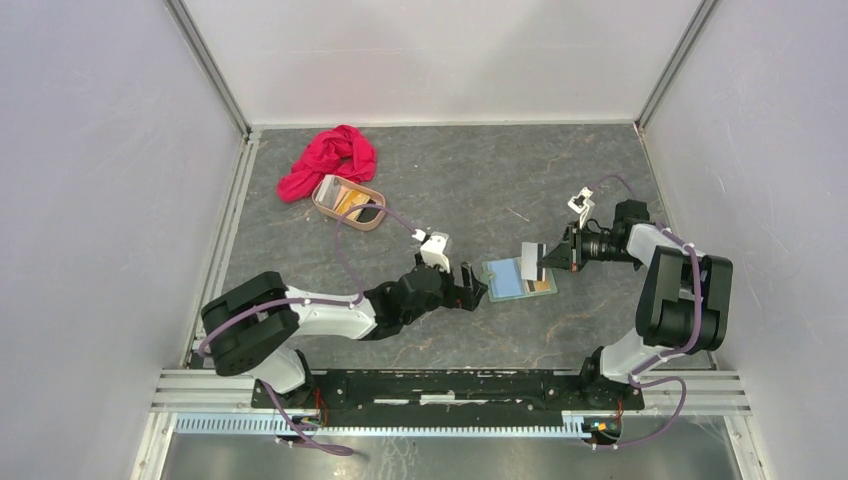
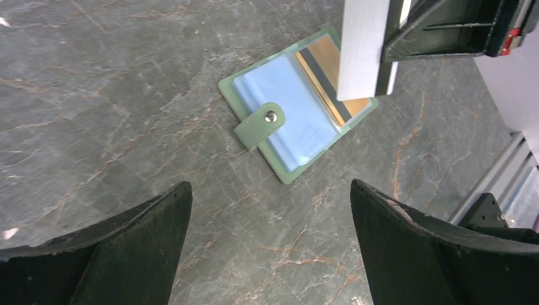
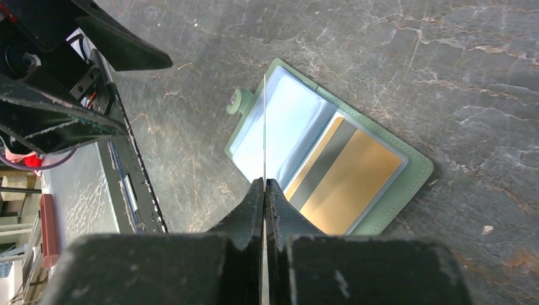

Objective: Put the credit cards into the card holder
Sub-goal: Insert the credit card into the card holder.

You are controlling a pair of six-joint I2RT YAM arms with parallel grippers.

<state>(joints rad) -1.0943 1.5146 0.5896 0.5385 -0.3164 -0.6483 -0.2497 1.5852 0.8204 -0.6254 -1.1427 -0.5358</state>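
Note:
The sage-green card holder [image 1: 512,279] lies open on the table, pale blue pockets up [image 2: 289,121]. An orange-gold credit card [image 3: 356,184] with a dark stripe sits in its right-hand pocket [image 2: 321,70]. My right gripper [image 1: 550,258] is shut on a silvery-white credit card [image 1: 532,259], held on edge just above the open holder; the right wrist view shows that card edge-on [image 3: 264,127] running out from my right gripper [image 3: 264,184]. My left gripper [image 1: 472,290] stands open and holds nothing [image 2: 270,187], low over the table just left of the holder.
A pinkish-tan oval tray [image 1: 322,196] with more cards [image 1: 350,200] stands at the back left. A crumpled red cloth [image 1: 330,158] lies behind it. White walls close in the table on three sides, and a metal rail [image 1: 450,385] runs along the near edge.

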